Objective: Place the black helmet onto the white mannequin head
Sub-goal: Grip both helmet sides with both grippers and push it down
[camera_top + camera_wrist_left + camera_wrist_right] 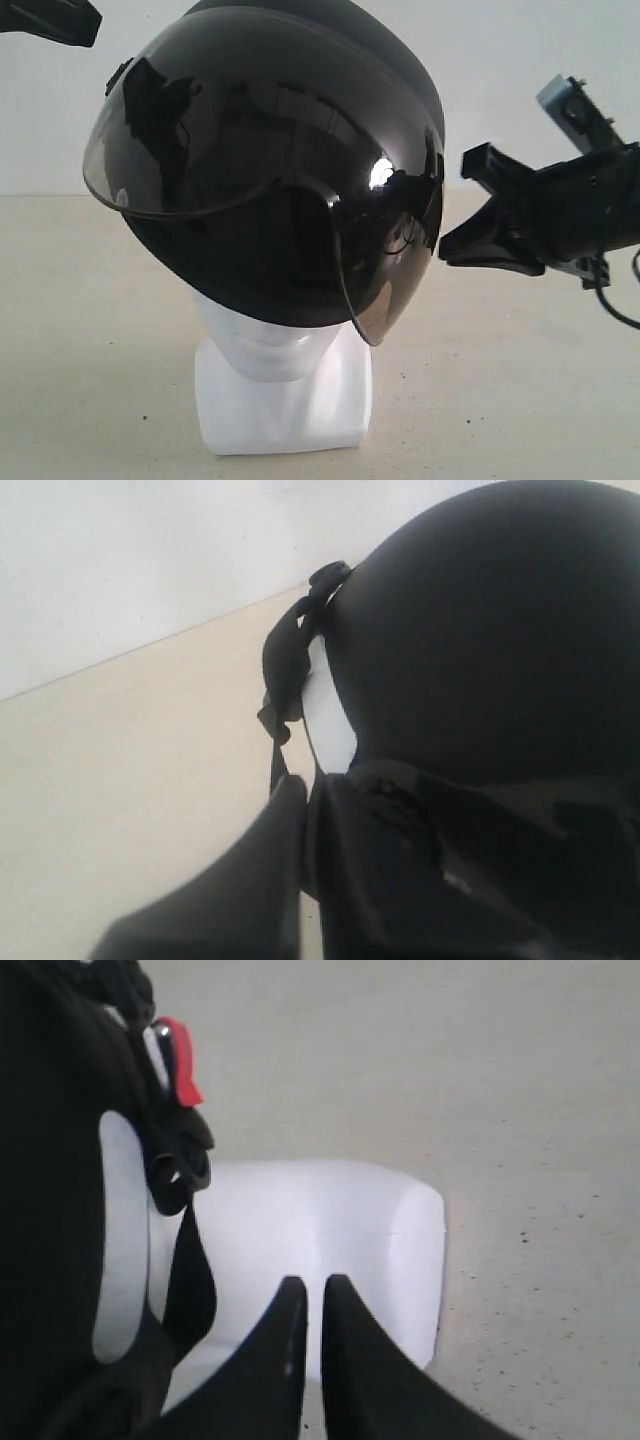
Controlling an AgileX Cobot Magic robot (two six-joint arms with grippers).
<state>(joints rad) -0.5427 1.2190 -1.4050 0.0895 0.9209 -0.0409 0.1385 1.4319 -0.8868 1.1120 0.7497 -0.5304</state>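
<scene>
1. Exterior: the black helmet (280, 160) sits over the white mannequin head (265, 345), hiding all but the lower face. The helmet is tilted and its visor askew. I judge it seated but crooked. A knock could slide it round or rock the head on the table (520, 400).
2. Left wrist: the left gripper (306, 800) is clenched on nothing, close beside the helmet's shell and rim. Risk: a sideways swing shoves the helmet.
3. Right wrist: the right gripper (312, 1295) has its jaws drawn nearly together and empty, pointing at the head's block base, near the dangling chin strap (190, 1270). Risk: a finger snags the strap and drags the helmet off.
</scene>
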